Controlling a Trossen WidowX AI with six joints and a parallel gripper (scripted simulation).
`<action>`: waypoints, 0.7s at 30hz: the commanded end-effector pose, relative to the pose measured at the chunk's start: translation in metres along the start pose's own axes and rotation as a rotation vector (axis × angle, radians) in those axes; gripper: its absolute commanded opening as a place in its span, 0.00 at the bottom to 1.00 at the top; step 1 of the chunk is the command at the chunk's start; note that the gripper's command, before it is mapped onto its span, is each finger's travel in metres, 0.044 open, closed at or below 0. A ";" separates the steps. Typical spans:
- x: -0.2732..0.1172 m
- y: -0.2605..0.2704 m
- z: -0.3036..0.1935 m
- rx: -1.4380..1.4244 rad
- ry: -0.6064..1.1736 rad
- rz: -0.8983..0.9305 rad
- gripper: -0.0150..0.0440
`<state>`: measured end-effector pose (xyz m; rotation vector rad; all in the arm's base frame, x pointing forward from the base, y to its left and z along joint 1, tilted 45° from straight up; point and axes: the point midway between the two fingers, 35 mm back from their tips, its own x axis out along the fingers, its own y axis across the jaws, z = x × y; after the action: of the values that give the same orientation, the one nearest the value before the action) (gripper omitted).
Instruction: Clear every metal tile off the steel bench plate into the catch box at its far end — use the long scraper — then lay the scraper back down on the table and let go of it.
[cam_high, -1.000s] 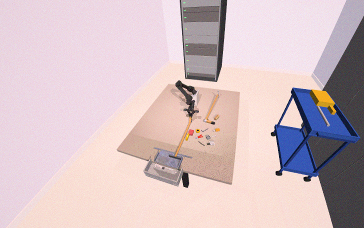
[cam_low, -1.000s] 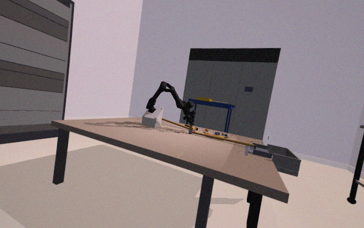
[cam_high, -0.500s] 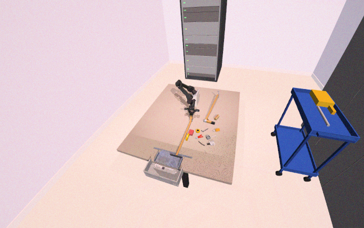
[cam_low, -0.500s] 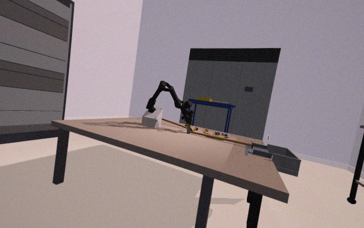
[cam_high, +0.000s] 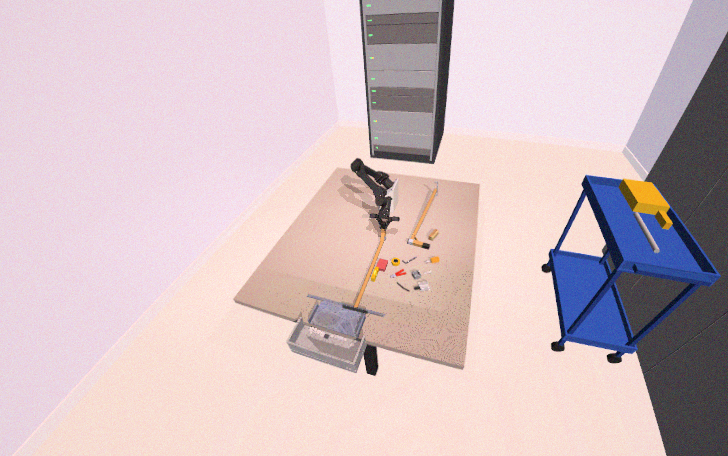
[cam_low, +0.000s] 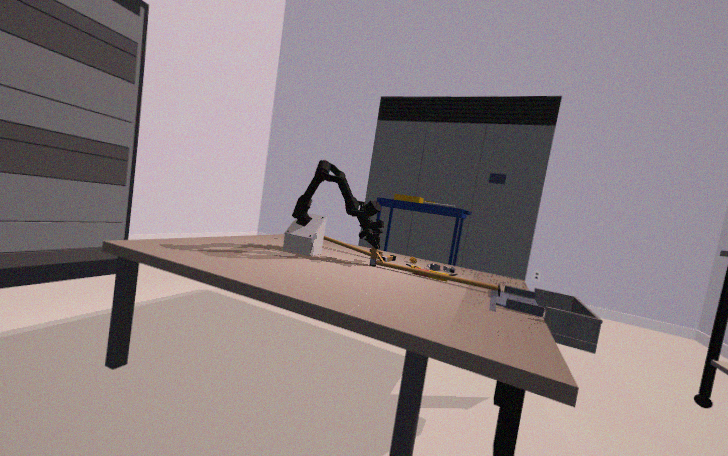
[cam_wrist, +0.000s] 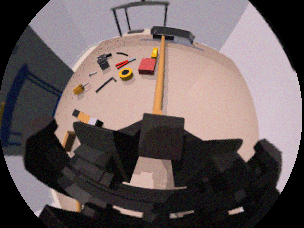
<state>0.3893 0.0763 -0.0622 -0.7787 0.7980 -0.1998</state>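
Observation:
My gripper (cam_high: 383, 227) (cam_low: 376, 248) (cam_wrist: 158, 122) is shut on the near end of the long scraper (cam_high: 369, 269) (cam_low: 451, 277) (cam_wrist: 159, 82), low over the table. Its fingertips are hidden in the wrist view. The scraper's dark blade (cam_high: 350, 307) (cam_wrist: 175, 34) is at the near edge of the steel bench plate (cam_high: 335, 316). I make out no tiles on the plate's middle. Small pale pieces and a dark tile (cam_high: 326, 336) show just past its far end, seemingly inside the catch box (cam_high: 321, 354) (cam_low: 573, 326). Contact between blade and plate cannot be told.
To my left of the handle lie a red block (cam_high: 382, 264) (cam_wrist: 147, 66), a yellow tape (cam_high: 395, 261) (cam_wrist: 126, 74), red pliers (cam_high: 398, 273) and other small tools. A second long orange-shafted tool (cam_high: 424, 213) and a wooden block (cam_high: 433, 234) lie farther left. A blue cart (cam_high: 585, 279) stands beyond.

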 end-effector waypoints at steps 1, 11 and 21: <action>-0.006 0.000 -0.001 0.004 -0.012 0.000 0.25; -0.014 -0.002 -0.012 0.004 -0.013 0.000 0.25; -0.021 -0.004 -0.023 0.004 -0.014 0.000 0.25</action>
<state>0.3618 0.0681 -0.0604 -0.7818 0.7970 -0.1993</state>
